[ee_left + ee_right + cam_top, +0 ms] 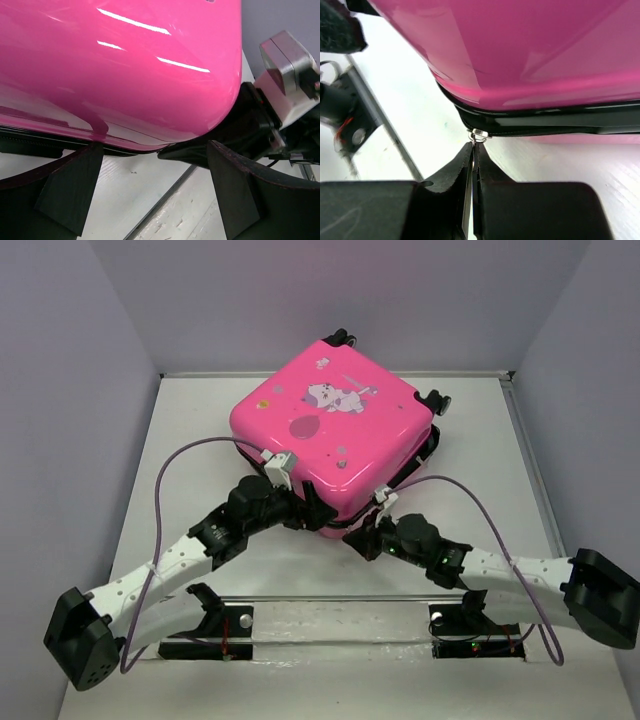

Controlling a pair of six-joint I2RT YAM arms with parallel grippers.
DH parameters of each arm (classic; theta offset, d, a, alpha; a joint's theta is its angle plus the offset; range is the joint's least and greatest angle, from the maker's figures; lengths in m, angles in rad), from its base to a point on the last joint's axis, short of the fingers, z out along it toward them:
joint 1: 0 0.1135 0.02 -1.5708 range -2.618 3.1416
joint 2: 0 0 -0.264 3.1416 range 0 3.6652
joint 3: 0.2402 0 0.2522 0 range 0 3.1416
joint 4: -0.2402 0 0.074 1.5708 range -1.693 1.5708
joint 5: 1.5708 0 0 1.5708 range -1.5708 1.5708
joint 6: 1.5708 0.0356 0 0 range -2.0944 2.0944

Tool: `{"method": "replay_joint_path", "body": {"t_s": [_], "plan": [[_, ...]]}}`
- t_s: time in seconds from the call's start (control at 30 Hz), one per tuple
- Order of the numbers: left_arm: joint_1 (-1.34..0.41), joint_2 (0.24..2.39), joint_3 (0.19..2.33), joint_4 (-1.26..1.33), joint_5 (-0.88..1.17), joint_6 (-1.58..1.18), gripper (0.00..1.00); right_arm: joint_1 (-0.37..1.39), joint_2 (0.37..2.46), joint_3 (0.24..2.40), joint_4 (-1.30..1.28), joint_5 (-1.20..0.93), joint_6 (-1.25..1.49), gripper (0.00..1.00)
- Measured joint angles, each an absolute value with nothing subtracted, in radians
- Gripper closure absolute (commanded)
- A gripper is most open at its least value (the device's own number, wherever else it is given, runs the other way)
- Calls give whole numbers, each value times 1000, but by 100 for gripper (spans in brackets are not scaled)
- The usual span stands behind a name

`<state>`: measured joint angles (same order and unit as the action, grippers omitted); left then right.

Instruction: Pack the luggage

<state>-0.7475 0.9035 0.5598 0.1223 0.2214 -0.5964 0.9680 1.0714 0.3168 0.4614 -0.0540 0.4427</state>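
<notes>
- At the near corner of the luggage (330, 430), the right gripper (472, 147) has its 2 fingers pressed together, pinching the metal zipper pull (479, 134) below the black zipper trim (545, 122).
- Just left of that corner, the left gripper (154, 150) is spread wide by the shell's lower edge, holding nothing.
- Beyond both, the luggage lies flat on the white table (200, 420), printed lid upward.
- Black wheels (435, 400) stick out from its far side.

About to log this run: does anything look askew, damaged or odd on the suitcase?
Nothing looks damaged or spilled. The suitcase lies lid up, turned cornerwise on the table. The right gripper is shut on the zipper pull at its near corner; the left gripper is open beside the shell.
</notes>
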Motion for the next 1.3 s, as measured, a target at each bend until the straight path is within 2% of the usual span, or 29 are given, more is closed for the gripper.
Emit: {"method": "replay_joint_path", "body": {"t_s": [0.13, 0.27, 0.43, 0.57, 0.63, 0.67, 0.7, 0.83, 0.93, 1.0, 1.03, 1.1, 1.17, 1.2, 1.23, 1.3], "plan": [[-757, 974, 604, 121, 226, -612, 3, 1123, 1124, 364, 435, 160, 473, 93], [-758, 1000, 625, 107, 226, -635, 4, 1254, 1288, 473, 447, 412, 517, 93], [-759, 1005, 634, 96, 208, -658, 2, 1297, 1504, 574, 585, 579, 558, 93], [-759, 1016, 706, 5, 147, -645, 1, 1306, 1534, 559, 682, 624, 628, 93], [-767, 1025, 783, -54, 103, -630, 1, 1313, 1524, 532, 700, 625, 657, 84], [-765, 1026, 818, -81, 85, -626, 1, 1318, 1501, 498, 710, 625, 685, 74], [-759, 1029, 868, -99, 63, -619, 1, 1322, 1479, 478, 707, 620, 704, 56], [-736, 1116, 1103, -23, 15, -575, 1, 1388, 1374, 391, 580, 532, 798, 28], [-691, 1158, 1247, 30, 2, -542, 1, 1402, 1261, 344, 447, 521, 846, 24], [-624, 1189, 1319, 33, 26, -526, 1, 1401, 1162, 338, 329, 545, 873, 22], [-556, 1235, 1375, 27, 47, -517, 1, 1391, 1088, 342, 236, 565, 889, 16], [-480, 1295, 1441, 27, 69, -504, 1, 1370, 1000, 358, 123, 588, 912, 15], [-373, 1393, 1497, 17, 77, -489, 1, 1300, 917, 402, -22, 599, 920, 35], [-333, 1433, 1503, 15, 81, -488, 1, 1268, 898, 412, -53, 597, 918, 66], [-299, 1472, 1505, 7, 86, -488, 1, 1209, 871, 427, -93, 596, 907, 75], [-239, 1549, 1515, -22, 100, -490, 1, 1044, 817, 451, -162, 575, 887, 85]]}}
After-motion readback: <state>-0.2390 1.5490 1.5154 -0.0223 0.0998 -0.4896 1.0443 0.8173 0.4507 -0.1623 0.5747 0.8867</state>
